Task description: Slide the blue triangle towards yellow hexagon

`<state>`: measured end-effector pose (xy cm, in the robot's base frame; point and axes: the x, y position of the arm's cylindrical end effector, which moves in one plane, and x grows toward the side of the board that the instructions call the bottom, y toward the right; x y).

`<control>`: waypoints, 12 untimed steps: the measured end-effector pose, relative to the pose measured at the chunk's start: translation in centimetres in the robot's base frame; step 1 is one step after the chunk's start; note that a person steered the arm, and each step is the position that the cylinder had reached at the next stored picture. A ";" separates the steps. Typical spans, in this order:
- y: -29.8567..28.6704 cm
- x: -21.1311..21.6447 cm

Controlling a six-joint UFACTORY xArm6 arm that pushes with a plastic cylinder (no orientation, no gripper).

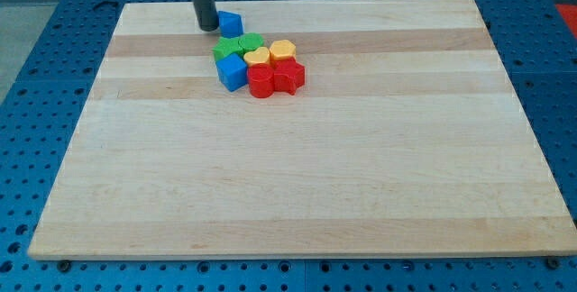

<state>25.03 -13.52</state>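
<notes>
The blue triangle point(232, 22) lies near the view's top edge of the wooden board point(297, 193), left of centre. My tip point(208, 27) stands right beside it on its left, touching or almost touching. The yellow hexagon point(282, 50) sits below and to the right of the triangle, at the top right of a tight cluster of blocks. The triangle is right above that cluster, touching or almost touching it.
The cluster holds two green blocks point(240, 46), a yellow heart-like block point(257, 57), a blue cube point(232, 72), a red round block point(261, 82) and a red star-like block point(288, 77). A blue perforated table point(54, 76) surrounds the board.
</notes>
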 end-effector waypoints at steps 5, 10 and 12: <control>4.1 0.7; 6.6 2.2; 9.6 2.2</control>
<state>27.25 -3.92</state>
